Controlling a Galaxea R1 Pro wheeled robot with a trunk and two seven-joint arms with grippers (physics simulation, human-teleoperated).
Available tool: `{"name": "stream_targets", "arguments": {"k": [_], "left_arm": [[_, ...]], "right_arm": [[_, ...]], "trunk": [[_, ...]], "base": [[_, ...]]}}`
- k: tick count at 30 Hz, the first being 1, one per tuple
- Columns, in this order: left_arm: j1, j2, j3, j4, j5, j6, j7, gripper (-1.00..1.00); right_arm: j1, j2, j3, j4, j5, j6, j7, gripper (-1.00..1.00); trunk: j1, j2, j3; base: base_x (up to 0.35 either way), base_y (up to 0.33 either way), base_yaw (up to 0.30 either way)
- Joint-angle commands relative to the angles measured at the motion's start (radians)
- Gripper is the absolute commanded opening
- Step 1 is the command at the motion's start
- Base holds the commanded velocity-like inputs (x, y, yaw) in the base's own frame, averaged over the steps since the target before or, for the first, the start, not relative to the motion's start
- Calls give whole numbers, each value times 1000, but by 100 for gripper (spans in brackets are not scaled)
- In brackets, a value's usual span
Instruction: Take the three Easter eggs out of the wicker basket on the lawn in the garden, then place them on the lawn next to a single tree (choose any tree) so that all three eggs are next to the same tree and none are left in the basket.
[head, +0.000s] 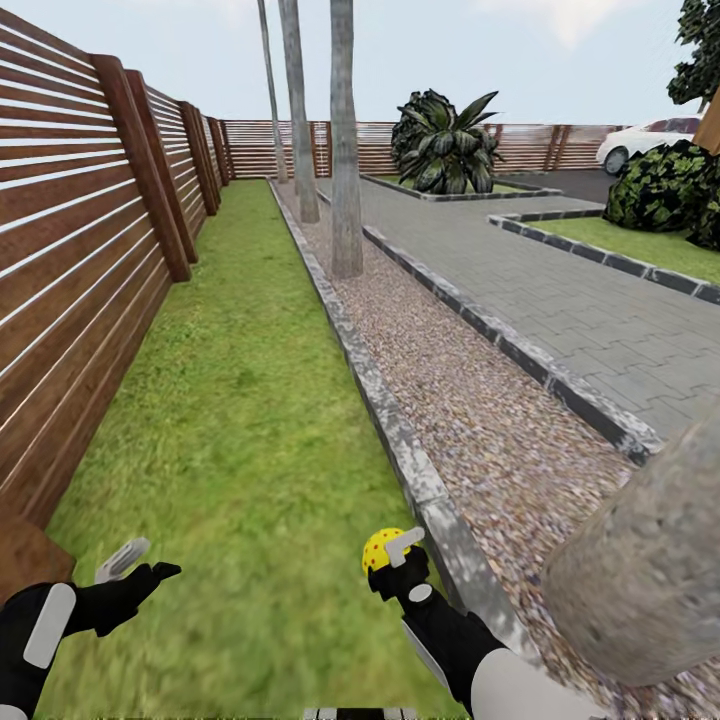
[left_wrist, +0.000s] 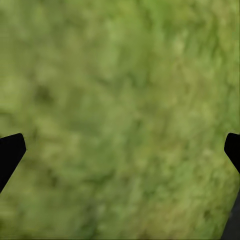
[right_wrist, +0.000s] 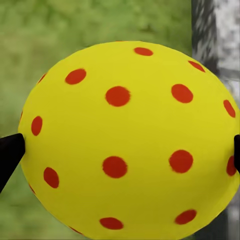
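My right gripper (head: 392, 550) is shut on one Easter egg (head: 381, 548), yellow with red dots, low over the lawn (head: 230, 400) beside the stone kerb. The right wrist view shows this egg (right_wrist: 125, 140) close up between the black fingertips (right_wrist: 10, 152). A thick mottled-grey tree (head: 640, 570) trunk rises just right of that hand, in the gravel. My left gripper (head: 145, 563) hangs open over the grass at the lower left. In its wrist view, only grass (left_wrist: 120, 115) lies between its fingertips (left_wrist: 10, 152). The wicker basket is out of view.
A brown slatted fence (head: 80, 250) borders the lawn on the left. A grey kerb (head: 400, 430) separates the grass from a gravel strip (head: 480, 400) with more grey trunks (head: 345, 150) further on. Grey paving (head: 560, 300), shrubs (head: 445, 145) and a white car (head: 640, 140) lie to the right.
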Motion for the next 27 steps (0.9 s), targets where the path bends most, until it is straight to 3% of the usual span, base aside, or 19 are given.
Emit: {"name": "stream_targets", "arguments": {"k": [1,8,16,19,27], "left_arm": [[-1,0,3,0,-8,5,-9,100],[-1,-1,4,0,-8,5,-9,100],[-1,-1,4,-1,-8,5,-9,100],[-1,-1,4,-1,-8,5,-10,100],[-1,-2,3,0,-8,5,-10,100]], "right_arm": [[-1,0,7,-2,-3,3,-8,-100],[-1,0,7,-3,-4,-2,-65,-100],[-1,0,7,-3,-5,0,-77,-100],[-1,0,7,-4,-4,-1,-123,-100],[-20,0,5,-21,-3,-2,-132,-100]], "trunk": [[0,-1,-5],[3,-2,-32],[7,-4,-63],[8,-5,-74],[12,-7,-105]], "base": [[0,0,0],[0,0,0],[0,0,0],[0,0,0],[0,0,0]]}}
